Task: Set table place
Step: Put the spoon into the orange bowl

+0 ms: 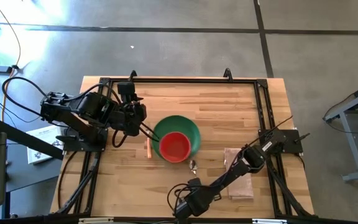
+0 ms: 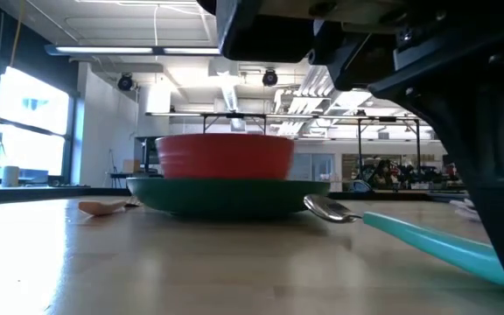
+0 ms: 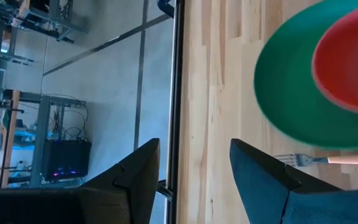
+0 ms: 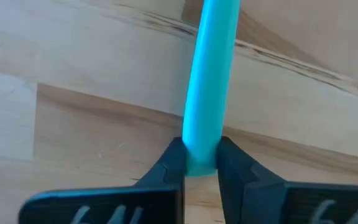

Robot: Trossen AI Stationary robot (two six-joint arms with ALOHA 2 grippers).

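Right tool point(image 4: 201, 163) pinching teal spoon handle point(image 4: 209, 81) at table's near edge, left tool point(image 3: 194, 171) spread beside green plate point(image 3: 291, 102).

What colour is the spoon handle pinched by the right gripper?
Teal plastic spoon handle; right wrist view shows it best.

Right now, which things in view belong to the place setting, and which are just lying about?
Part of the job:
- green plate
- red bowl on the plate
- orange-handled fork left of the plate
- teal-handled spoon, handle end pinched in the right gripper
- napkin on the table
- left gripper, open, waiting beside the plate

Just lying about:
- papers off the table's left side
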